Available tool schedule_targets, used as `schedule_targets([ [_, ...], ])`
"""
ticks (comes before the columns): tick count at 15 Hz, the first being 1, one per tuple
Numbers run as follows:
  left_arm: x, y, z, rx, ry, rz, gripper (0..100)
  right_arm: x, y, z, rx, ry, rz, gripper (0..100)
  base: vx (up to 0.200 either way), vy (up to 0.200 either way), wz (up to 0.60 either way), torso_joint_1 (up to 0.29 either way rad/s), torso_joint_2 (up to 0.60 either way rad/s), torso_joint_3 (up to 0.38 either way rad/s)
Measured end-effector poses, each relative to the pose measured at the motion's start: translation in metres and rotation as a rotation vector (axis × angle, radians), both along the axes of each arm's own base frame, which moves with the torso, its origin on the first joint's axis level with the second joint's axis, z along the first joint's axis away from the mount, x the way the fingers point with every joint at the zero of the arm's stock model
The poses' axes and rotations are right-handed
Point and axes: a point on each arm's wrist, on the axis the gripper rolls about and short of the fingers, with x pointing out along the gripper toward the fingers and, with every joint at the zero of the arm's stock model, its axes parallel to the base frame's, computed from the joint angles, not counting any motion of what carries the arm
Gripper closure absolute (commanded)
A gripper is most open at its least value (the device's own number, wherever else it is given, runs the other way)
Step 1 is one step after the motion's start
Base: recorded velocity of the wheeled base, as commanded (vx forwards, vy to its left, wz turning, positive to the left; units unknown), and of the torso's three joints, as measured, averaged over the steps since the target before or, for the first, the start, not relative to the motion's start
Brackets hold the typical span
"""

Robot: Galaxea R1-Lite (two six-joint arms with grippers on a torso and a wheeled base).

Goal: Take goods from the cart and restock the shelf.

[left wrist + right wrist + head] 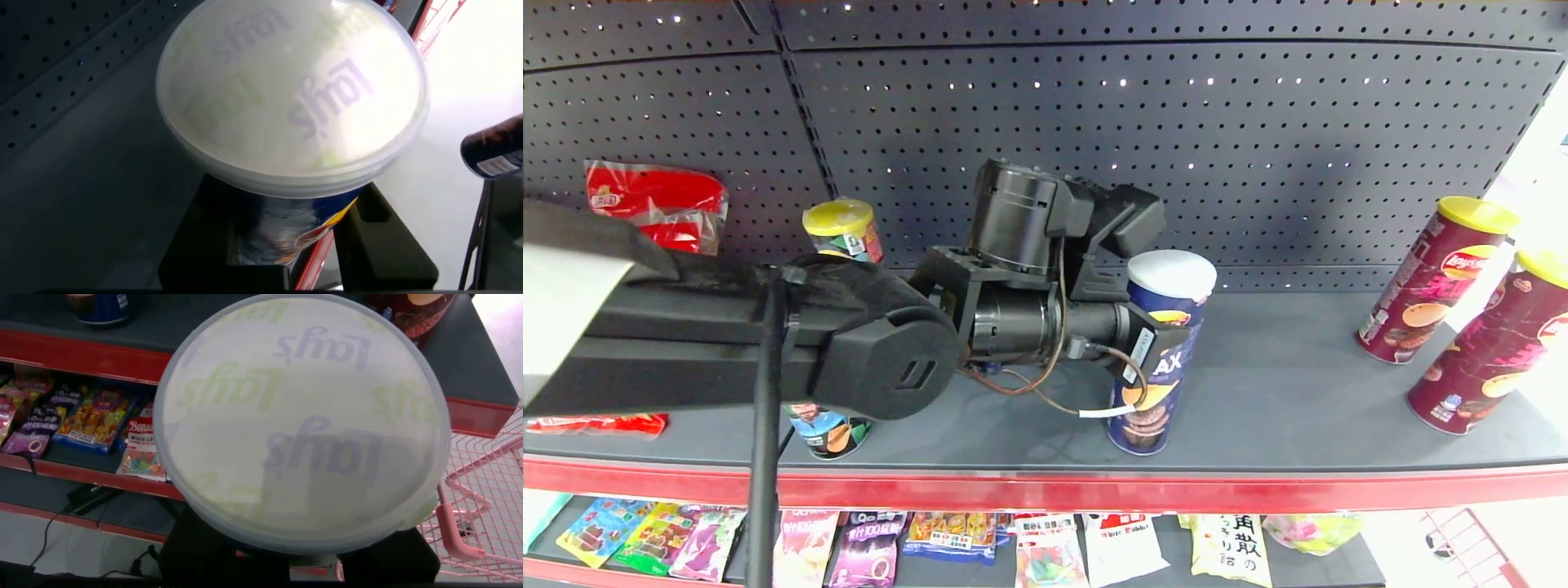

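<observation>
We see the left jaws closed around a blue cylindrical chip can with a white plastic lid (1147, 425). It stands upright on the dark grey metal shelf with a red front edge (1298, 392), close to that edge. The right jaws grip a second cylindrical can under a translucent white lid (302, 425), held off the shelf near the pink wire cart (490, 514). A maroon chip can with a yellow lid (1433, 282) stands at the shelf's right end, well apart from the blue can.
</observation>
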Motion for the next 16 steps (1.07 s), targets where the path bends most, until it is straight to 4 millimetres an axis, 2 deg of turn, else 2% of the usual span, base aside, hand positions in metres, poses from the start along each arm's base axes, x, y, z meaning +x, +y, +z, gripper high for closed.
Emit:
schedule_targets([
  [6,-0.003,0.002,-0.013,-0.002,-0.006,0.024,100,0.0,0.0,0.0,0.001,-0.001,0.0,100,0.0,0.0,0.0,0.0,0.0,0.0],
  [16,-0.012,0.0,-0.008,-0.014,0.015,0.024,100,0.0,0.0,0.0,0.0,0.001,0.001,100,0.0,0.0,0.0,0.0,0.0,0.0],
])
